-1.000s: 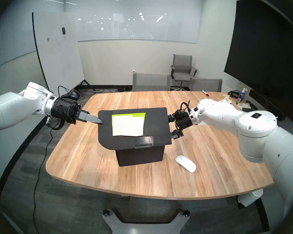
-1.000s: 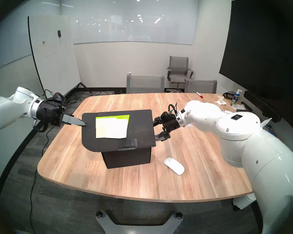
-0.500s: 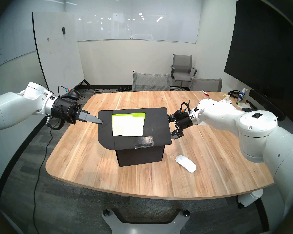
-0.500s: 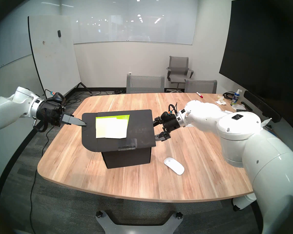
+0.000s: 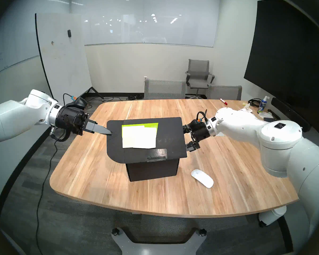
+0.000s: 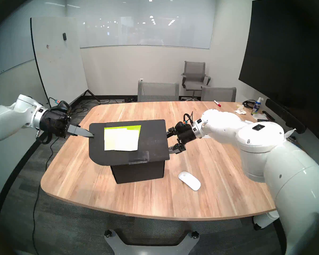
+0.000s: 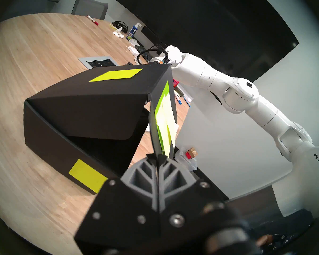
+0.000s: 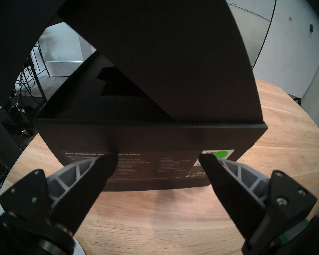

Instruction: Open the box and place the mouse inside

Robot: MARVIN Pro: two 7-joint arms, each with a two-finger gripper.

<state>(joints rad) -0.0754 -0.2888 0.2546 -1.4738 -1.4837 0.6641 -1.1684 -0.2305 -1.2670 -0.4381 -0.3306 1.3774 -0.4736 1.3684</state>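
My left claw (image 5: 110, 133) is pinched on the tuck edge of the box's lid (image 5: 169, 138), holding that flap raised at the box's 9 o'clock side. The grip is thin card near one corner; I judge it could slip out or crease, and the flap would drop back over the opening. My right claw (image 8: 157, 163) stands spread, empty, just beside the box (image 5: 152, 169) wall at 3 o'clock; nudging forward could shove the box. The mouse (image 5: 202, 178) lies on the table (image 5: 99, 175) at the box's 4 o'clock, untouched.
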